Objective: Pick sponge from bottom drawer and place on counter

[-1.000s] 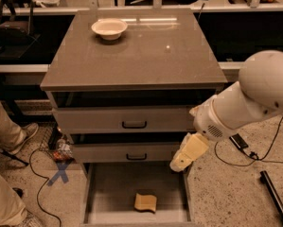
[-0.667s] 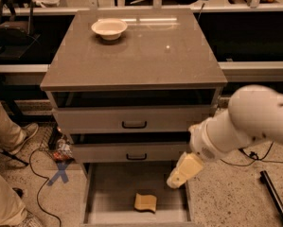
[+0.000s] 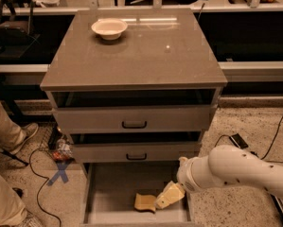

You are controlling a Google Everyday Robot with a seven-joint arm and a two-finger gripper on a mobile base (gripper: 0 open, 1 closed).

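Note:
The sponge, a small pale yellow-tan curled block, lies on the grey floor of the pulled-out bottom drawer, near its front middle. My gripper reaches down into the drawer from the right, at the end of the white arm, and its tip is right against the sponge's right edge. The counter is the glossy grey-brown top of the cabinet.
A cream round bowl stands at the counter's back left. Two upper drawers with black handles are closed. A person's legs and cables are on the floor at left. A blue X marks the floor.
The arm has come down and to the left, bringing the gripper from above the drawer's right side into the drawer beside the sponge.

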